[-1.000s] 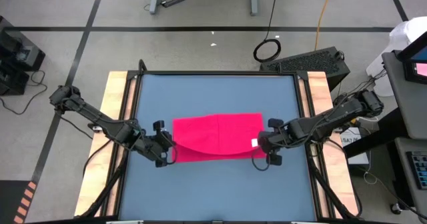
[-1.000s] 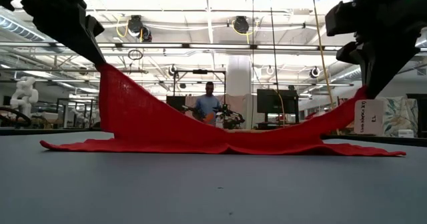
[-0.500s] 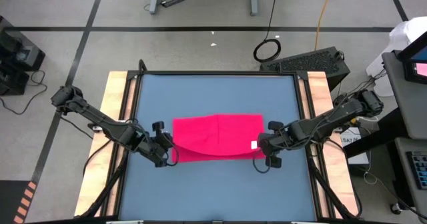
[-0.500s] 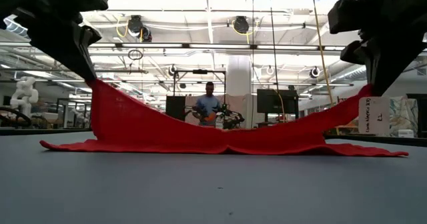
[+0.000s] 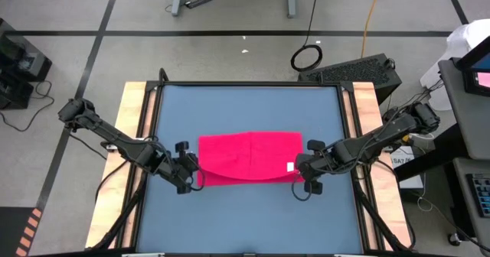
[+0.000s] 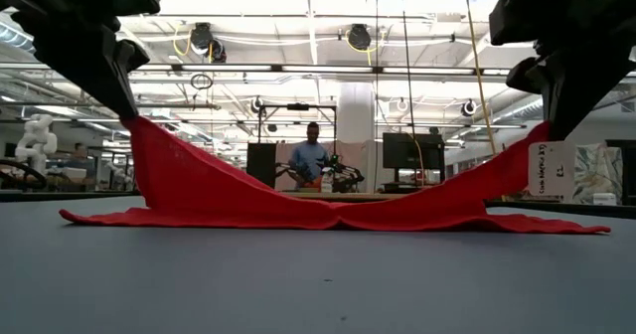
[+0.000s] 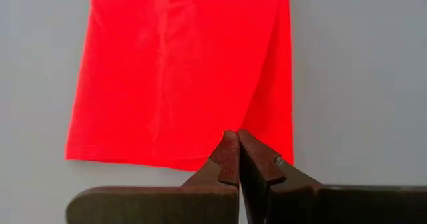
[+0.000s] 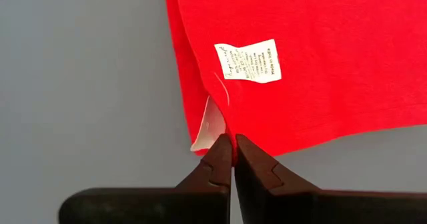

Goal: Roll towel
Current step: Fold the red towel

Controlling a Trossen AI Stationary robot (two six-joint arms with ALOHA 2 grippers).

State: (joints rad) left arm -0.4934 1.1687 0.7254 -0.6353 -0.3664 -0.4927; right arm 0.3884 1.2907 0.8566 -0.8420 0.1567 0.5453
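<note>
Behind my bench (image 5: 249, 104) is a large workshop hall with bright ceiling lights, and a person (image 6: 313, 155) stands far off at a work station. The bench top is a flat grey-blue sheet with pale wooden strips along both sides.

The towel (image 5: 249, 156) lies near the middle of the bench, red-pink, folded over on itself, with its near edge lifted at both corners. In the low view it sags in a shallow curve between the two raised corners while the rest rests on the bench.

My left end effector (image 5: 188, 172) is pinched fully closed on the towel's near left corner (image 7: 230, 159), fingers (image 7: 225, 159) pressed together with cloth between them. My right end effector (image 5: 303, 174) is likewise closed tight on the near right corner (image 8: 230, 144), just beside the white tag (image 8: 247, 61), which faces up.

Both arms reach in from the bench's outer sides, stretched low and angled inward toward the towel, wrists turned so the fingers point toward the cloth. Each holds its corner above the bench surface, the left one somewhat higher.
</note>
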